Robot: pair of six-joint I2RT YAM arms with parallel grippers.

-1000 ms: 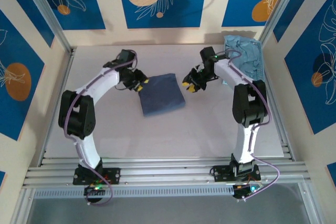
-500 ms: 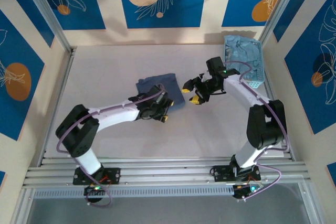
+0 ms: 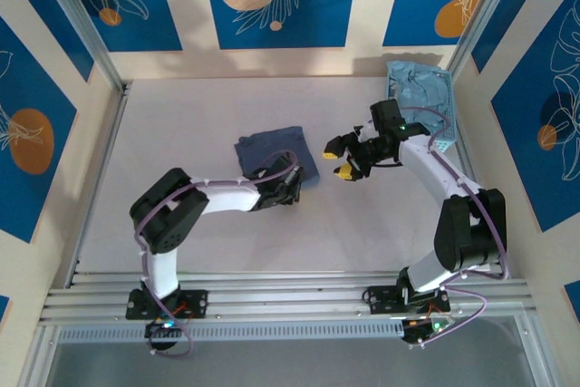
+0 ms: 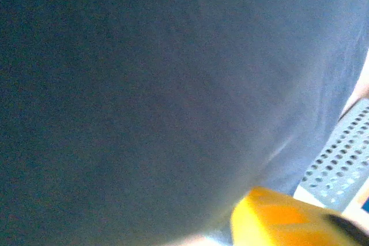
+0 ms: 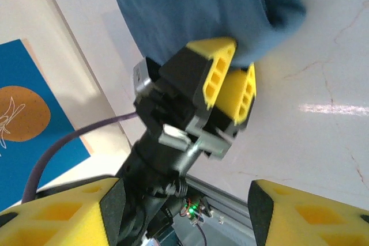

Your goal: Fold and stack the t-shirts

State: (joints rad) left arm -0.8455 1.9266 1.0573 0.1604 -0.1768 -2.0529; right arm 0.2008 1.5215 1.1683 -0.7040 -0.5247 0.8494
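Bare bench (image 3: pixel 181 115) lies open left, beyond and in front of the dark t-shirt (image 3: pixel 267 149), but its right side is crowded by the left end effector (image 3: pixel 290 186), the right end effector (image 3: pixel 340 159) and the corner basket (image 3: pixel 441 140).

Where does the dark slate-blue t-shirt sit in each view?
Top external: dark slate-blue t-shirt at table centre.
Left wrist: dark slate-blue t-shirt close-up, upper left.
Right wrist: dark slate-blue t-shirt top centre.
Shared landmark: left gripper at its near edge.

The dark slate-blue t-shirt (image 3: pixel 267 151) lies folded centrally; pale sky-blue t-shirts (image 3: pixel 417 93) heaped far right.
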